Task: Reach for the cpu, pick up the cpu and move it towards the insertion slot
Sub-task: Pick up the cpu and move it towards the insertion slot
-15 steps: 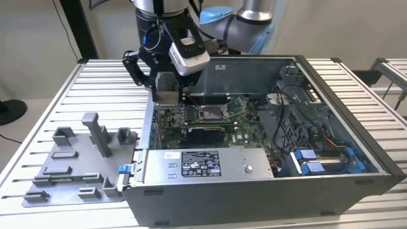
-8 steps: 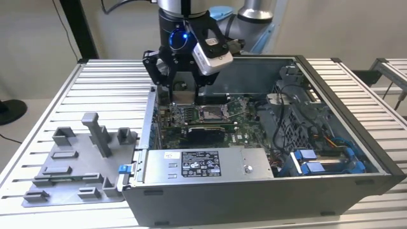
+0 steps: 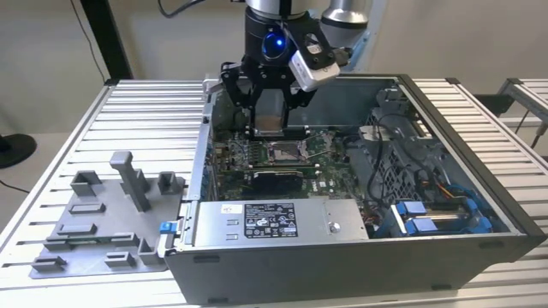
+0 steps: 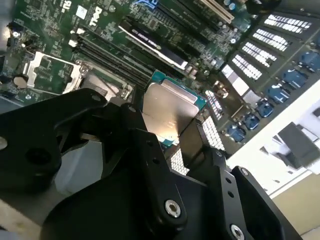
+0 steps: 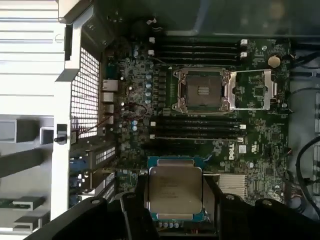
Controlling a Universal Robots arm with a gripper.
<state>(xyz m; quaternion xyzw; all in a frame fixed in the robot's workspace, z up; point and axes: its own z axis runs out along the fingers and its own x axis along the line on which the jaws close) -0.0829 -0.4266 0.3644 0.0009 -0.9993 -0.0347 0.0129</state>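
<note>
**CPU in the jaws, socket waiting below**

A ribbed aluminium table carries an open computer case, with a grey fixture plate beside it on the exterior view's left. Nearest the wrist cameras, the gripper is clamped on the cpu, black fingers pressing opposite edges, silvery lid facing the first wrist camera. In the second wrist view the chip sits upright between the fingers. Beyond it lie the memory slots, then the insertion slot, frame swung open, dark centre exposed. So the socket lies ahead of the held chip, across the memory slots. In the exterior view the gripper hangs just above the socket, apart from it.
</note>
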